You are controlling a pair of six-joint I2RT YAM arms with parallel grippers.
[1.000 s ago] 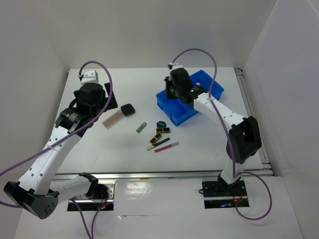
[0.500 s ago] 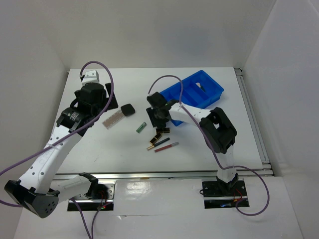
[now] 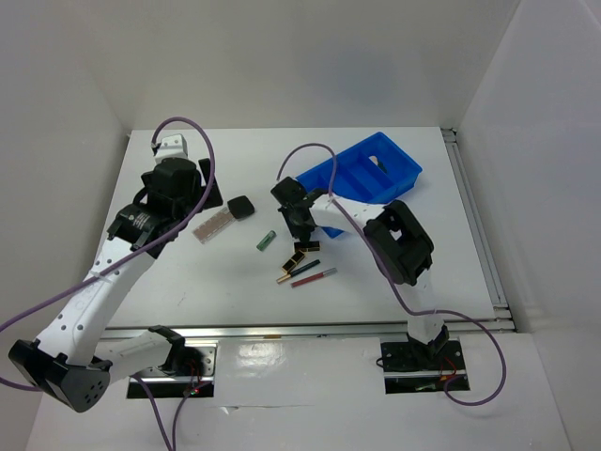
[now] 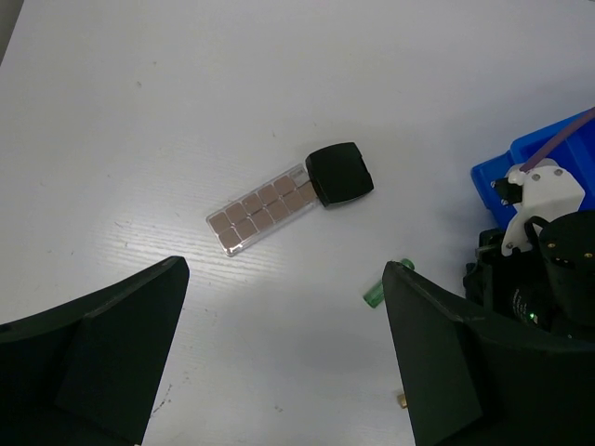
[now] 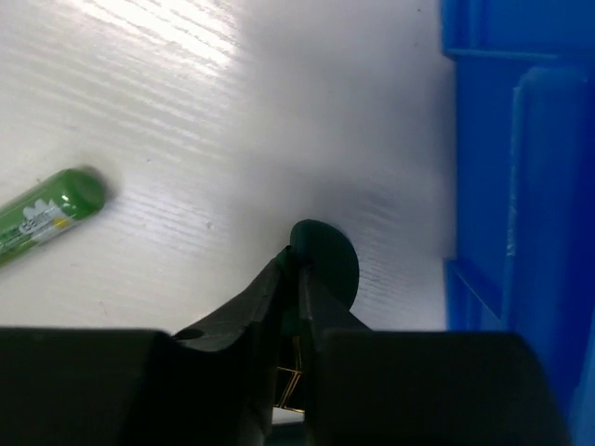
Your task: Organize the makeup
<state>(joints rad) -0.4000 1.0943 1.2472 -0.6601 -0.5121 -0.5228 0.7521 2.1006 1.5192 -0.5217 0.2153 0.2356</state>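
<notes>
- White desk, matte, arm bases bolted along its near edge. First things out from there are the thin pencils (image 3: 314, 275) and gold-black lipsticks (image 3: 298, 256), loose, just on the near side of the right tool (image 3: 299, 228).
- Change: a second ago the right tool hung over the blue tray (image 3: 402, 160). It has since swung off the tray and down to the desk beside it, onto the green round jar (image 5: 325, 265).
- Right tool now: jaws drawn narrow, tips pinching the jar's edge in the wrist view. The jar looks to sit on the desk at the tool's tips, with the tray wall (image 5: 502, 186) off to the tool's right, apart from the jar.
- Judgement: this reads as the start of a pick, with the jar next for the tray. No lift visible yet.
- Green tube (image 3: 268, 241) lies left of the right tool, apart from it.
- Left tool (image 4: 286, 268): jaws wide, holding nothing, hovering where it was a second ago. Ahead of it lie the glitter strip (image 4: 260, 210) and black compact (image 4: 340, 173), touching end to end.
- Most of the makeup remains out on the desk, so the task is far from finished.
- Tray stands beyond the right tool toward the far right. Cannot tell its contents.
- Plain white walls close off the back and both sides.
</notes>
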